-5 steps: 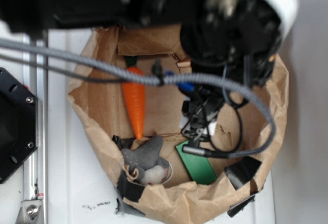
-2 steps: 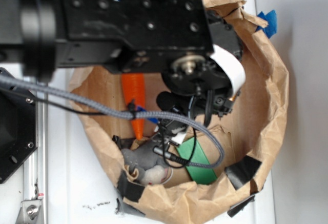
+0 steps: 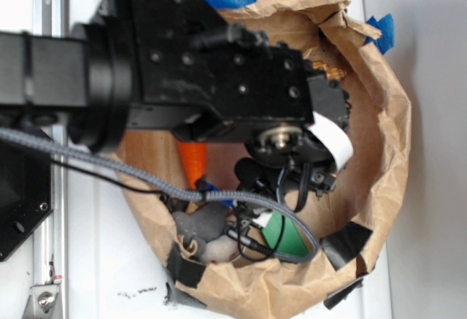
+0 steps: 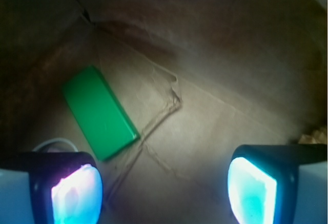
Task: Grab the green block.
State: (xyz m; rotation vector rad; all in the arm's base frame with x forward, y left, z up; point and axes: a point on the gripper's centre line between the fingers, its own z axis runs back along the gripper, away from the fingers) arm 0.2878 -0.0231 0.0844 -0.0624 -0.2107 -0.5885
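Observation:
The green block (image 4: 100,112) lies flat on the floor of the brown paper bag (image 3: 379,136), up and slightly right of my left fingertip in the wrist view. In the exterior view only part of the block (image 3: 286,237) shows under the cables. My gripper (image 4: 164,190) is open and empty, with its jaws wide apart above bare bag floor to the right of the block. In the exterior view the jaws show below the arm's black body. The orange carrot (image 3: 193,160) is mostly hidden behind the arm.
A grey and white plush toy (image 3: 208,233) lies at the bag's front left, close to the block. The bag's crumpled walls ring the space. Black tape patches (image 3: 344,244) sit on the front rim. A grey cable (image 3: 109,166) crosses over the bag.
The arm has moved down and to the left over the bag, covering most of the carrot and more of the block. The block itself has not moved.

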